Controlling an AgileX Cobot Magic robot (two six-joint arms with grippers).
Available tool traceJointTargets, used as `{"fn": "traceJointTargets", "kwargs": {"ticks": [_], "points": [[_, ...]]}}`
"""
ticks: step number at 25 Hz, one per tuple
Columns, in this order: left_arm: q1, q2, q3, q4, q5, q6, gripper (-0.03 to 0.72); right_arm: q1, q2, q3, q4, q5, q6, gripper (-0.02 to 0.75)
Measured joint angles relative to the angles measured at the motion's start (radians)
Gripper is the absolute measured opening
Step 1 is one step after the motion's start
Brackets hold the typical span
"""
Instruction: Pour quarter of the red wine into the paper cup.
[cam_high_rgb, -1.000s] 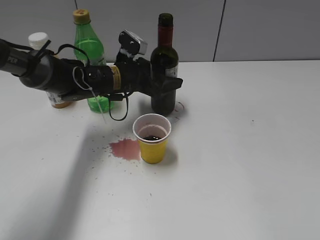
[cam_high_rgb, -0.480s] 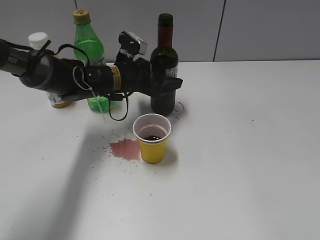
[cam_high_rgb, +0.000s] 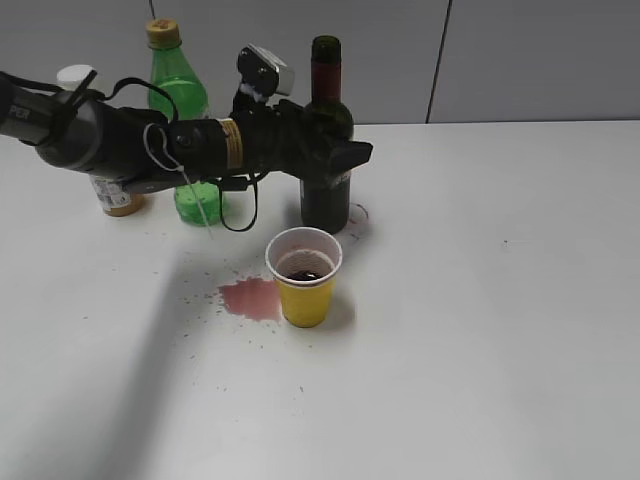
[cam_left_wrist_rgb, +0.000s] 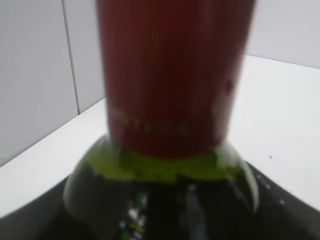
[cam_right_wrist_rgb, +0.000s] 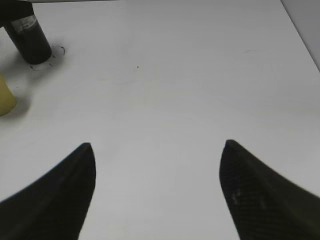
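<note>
I start from my left gripper (cam_high_rgb: 335, 158): it stands at the shoulder of the wine bottle (cam_high_rgb: 326, 140), with 1 dark finger sticking out to the right of the glass. I cannot tell if it really clamps the bottle or only sits around it. In the left wrist view the red foil neck (cam_left_wrist_rgb: 172, 75) fills the upper middle of the picture, blurred, with the greenish glass shoulder under it; the fingers themselves are hardly seen there. The bottle stands upright on the white table (cam_high_rgb: 480, 300), its base touching the surface.

My right gripper (cam_right_wrist_rgb: 157, 192) hangs wide open over bare table, holding nothing. This arm does not show in the exterior view.

Just in front of the bottle stands the yellow paper cup (cam_high_rgb: 304, 277), upright, with a little dark wine at the bottom. A pink puddle (cam_high_rgb: 251, 298) lies on the table touching the left side of the cup, with small dark specks scattered around it. Behind the left arm (cam_high_rgb: 150, 145) stands a green plastic bottle (cam_high_rgb: 180, 110), partly covered by the arm, and further left a bottle with a white cap (cam_high_rgb: 76, 78), mostly hidden. The wall behind is grey panels.

Compared with 0.5 s ago, the left gripper has moved higher on the bottle, from the body to the shoulder. The bottle has shifted a little; the cup and puddle stay in the same place.
</note>
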Motion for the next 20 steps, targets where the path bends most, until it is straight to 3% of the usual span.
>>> {"fn": "traceJointTargets", "kwargs": {"ticks": [13, 20], "points": [[0.0, -0.18, 0.0, 0.004, 0.014, 0.0, 0.605, 0.0, 0.0, 0.0, 0.0, 0.002, 0.0, 0.586], [0.0, -0.316, -0.001, 0.011, 0.14, 0.0, 0.605, 0.0, 0.0, 0.0, 0.0, 0.001, 0.0, 0.586]]}}
